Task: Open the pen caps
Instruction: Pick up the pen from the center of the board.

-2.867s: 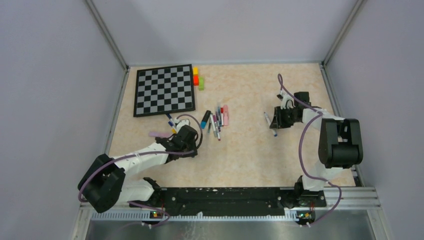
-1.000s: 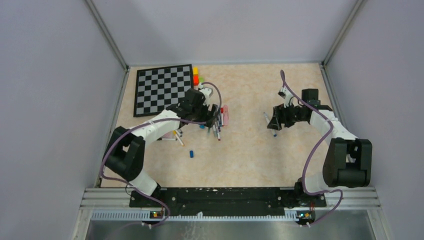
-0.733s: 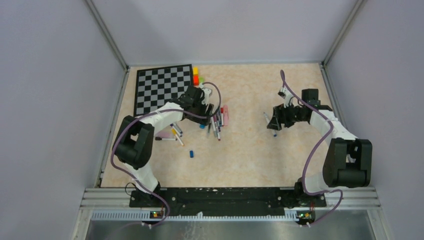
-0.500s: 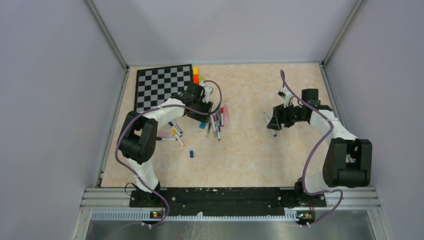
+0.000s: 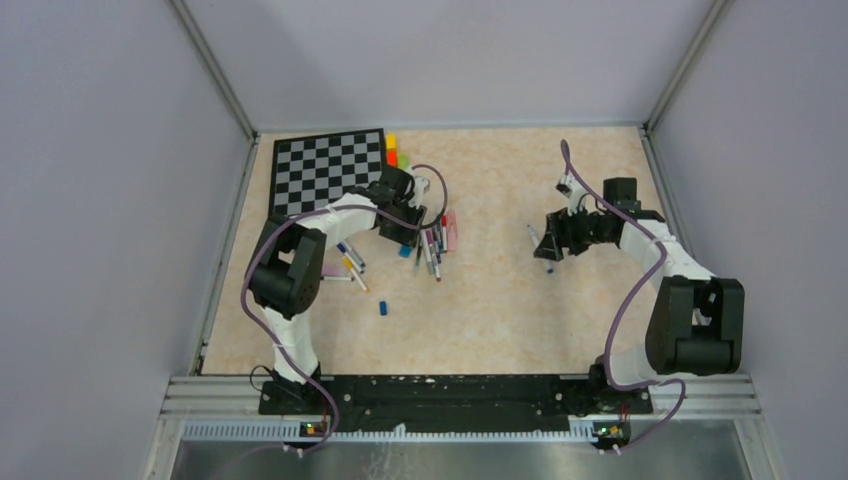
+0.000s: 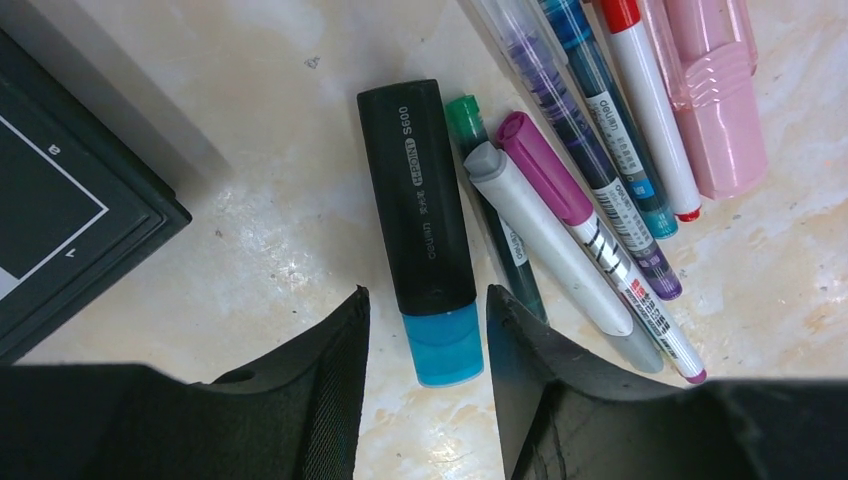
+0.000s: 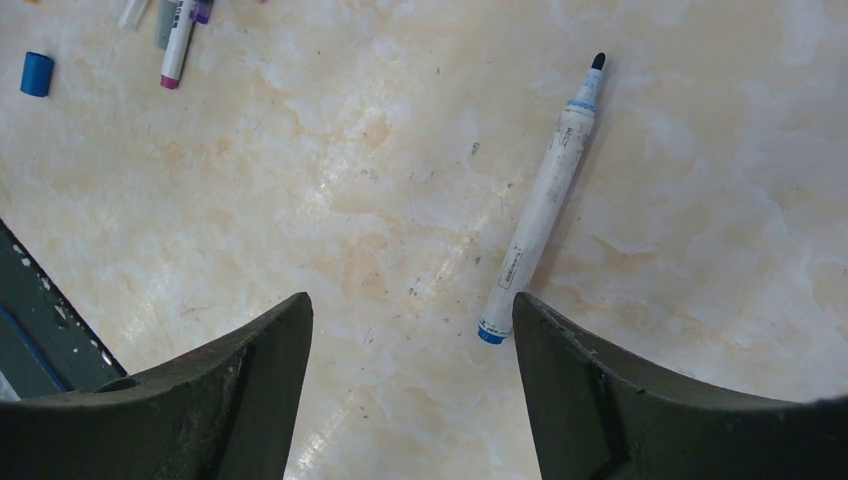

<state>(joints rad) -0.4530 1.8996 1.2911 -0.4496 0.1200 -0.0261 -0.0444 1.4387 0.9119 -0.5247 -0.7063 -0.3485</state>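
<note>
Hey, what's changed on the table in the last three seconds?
The left gripper moved from the near left to the pen pile and now straddles the blue end of the black marker. A blue cap now lies where that arm was. The right gripper opened wider and rose over the white pen.

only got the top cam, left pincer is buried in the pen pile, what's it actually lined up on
observer: The left pincer straddles the blue end of a black highlighter, with its jaws apart.
operator: and the pen by the right arm, capped or not
observer: Uncapped. The white pen lies flat with a bare black tip.
operator: right pincer holding anything
observer: No, the right pincer is open and empty.
</note>
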